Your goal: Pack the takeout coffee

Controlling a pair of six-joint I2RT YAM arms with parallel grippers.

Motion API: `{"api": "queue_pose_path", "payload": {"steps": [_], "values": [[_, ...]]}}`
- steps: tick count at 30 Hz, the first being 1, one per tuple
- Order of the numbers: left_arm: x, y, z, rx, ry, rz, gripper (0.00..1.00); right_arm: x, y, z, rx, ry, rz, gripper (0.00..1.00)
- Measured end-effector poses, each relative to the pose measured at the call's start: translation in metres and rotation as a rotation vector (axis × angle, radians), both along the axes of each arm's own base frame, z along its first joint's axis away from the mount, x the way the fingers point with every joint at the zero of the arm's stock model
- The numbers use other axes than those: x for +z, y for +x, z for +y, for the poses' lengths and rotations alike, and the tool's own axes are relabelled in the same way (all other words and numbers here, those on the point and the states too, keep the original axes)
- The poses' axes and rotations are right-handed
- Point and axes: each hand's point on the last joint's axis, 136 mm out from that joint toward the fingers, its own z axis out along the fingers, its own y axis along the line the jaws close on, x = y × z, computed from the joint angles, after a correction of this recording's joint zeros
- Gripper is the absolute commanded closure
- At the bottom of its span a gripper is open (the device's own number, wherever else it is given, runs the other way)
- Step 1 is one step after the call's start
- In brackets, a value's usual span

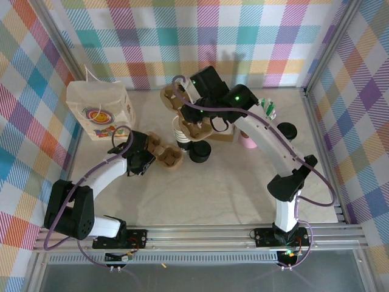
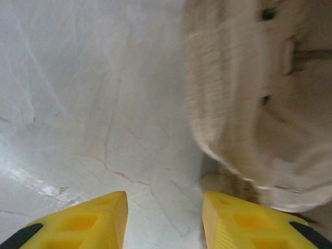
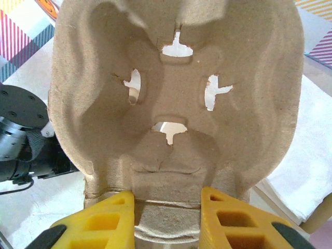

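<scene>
The takeout coffee, a small dark cup with a round black lid, stands mid-table. My left gripper moves low above the table to its left, open, with bare table between the fingers. A brown pulp cup carrier lies just beside its right finger and looks blurred in the left wrist view. My right gripper is raised behind the coffee, shut on the middle of a second pulp cup carrier, which it holds up.
A white paper bag with a colourful print stands at the back left. A stack of lidless cups and a brown box of white napkins sit behind the coffee. A pink cup of sticks and a black lid stand right.
</scene>
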Motion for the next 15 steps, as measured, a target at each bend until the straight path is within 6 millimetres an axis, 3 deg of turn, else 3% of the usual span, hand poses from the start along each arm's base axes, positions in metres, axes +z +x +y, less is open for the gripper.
{"api": "queue_pose_path", "payload": {"steps": [4,7,10,15], "values": [[0.037,-0.003,0.009,0.004,0.042,-0.04,0.55,0.012,-0.001,-0.003,0.0,0.013,-0.016,0.72],[0.078,-0.013,0.022,0.007,0.09,-0.09,0.55,0.023,-0.002,-0.003,0.008,0.032,-0.039,0.73],[0.136,-0.015,0.037,0.004,0.167,-0.18,0.53,0.026,-0.001,-0.004,0.011,0.036,-0.046,0.73],[0.243,0.005,0.074,0.019,0.334,-0.349,0.49,0.026,-0.003,-0.002,0.026,0.047,-0.036,0.73]]}}
